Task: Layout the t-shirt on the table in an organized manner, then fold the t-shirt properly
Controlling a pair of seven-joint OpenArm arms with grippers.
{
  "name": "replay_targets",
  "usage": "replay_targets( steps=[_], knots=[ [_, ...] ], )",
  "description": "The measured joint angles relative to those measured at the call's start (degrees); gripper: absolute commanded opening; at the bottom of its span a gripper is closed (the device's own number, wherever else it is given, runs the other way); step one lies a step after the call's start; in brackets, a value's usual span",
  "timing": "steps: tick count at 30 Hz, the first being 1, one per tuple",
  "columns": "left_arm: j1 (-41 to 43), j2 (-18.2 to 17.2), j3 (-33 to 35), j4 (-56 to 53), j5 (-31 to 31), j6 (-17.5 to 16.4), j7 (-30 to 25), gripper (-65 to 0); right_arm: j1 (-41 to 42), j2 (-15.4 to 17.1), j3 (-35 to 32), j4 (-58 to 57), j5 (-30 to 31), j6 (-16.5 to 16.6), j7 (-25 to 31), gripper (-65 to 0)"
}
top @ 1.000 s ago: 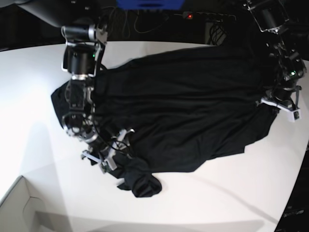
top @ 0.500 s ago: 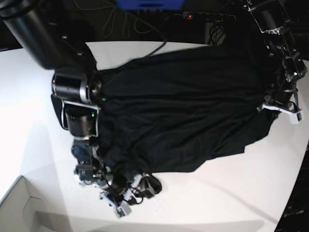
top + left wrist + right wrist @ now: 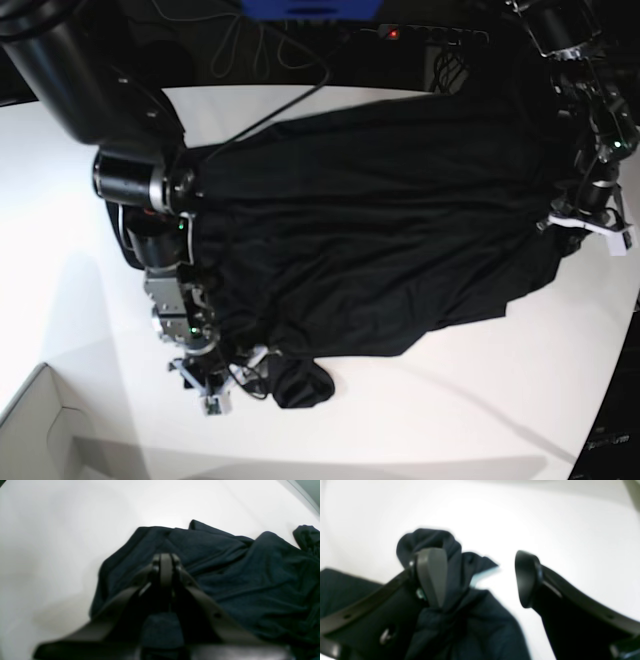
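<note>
The black t-shirt point(image 3: 380, 230) lies spread and wrinkled across the white table point(image 3: 450, 420), with a bunched end point(image 3: 300, 385) near the front. My right gripper point(image 3: 232, 380) hovers at that bunch. In the right wrist view it point(image 3: 480, 580) stands open, the rolled cloth point(image 3: 470, 620) lying against its left finger point(image 3: 431, 577), bare table under the right one. My left gripper point(image 3: 590, 228) is at the shirt's far right edge. Its fingers point(image 3: 166, 565) are pressed together, shut on nothing above the t-shirt point(image 3: 250, 580), whose fabric shows beneath them.
A white box corner point(image 3: 40, 430) sits at the front left of the table. The table's curved edge point(image 3: 625, 330) runs close to my left gripper. Beyond the back edge lie cables, a blue object point(image 3: 310, 8) and a power strip with a red light point(image 3: 395, 33).
My right arm swung down toward the table's front, then drew back a little to the bunched end, staying open. The left gripper shifted slightly rightward, still shut.
</note>
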Motion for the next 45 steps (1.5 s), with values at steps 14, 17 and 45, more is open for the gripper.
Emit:
replay_targets(
  steps=[14, 17, 45],
  knots=[
    [0.50, -0.09, 0.02, -0.07, 0.02, -0.02, 0.04, -65.0, -2.73, -2.82, -0.31, -0.17, -0.02, 0.00, -0.15, -29.1],
    [0.79, -0.09, 0.02, -0.33, 0.04, -0.02, 0.04, -65.0, -2.91, -2.67, -0.31, -0.17, 0.02, 0.00, -0.24, -43.6],
    [2.14, -1.53, -0.02, -0.55, 0.44, 0.00, -0.02, -65.0, -6.36, -3.32, -0.26, 7.50, 0.22, 0.00, -0.04, -37.6]
  ],
)
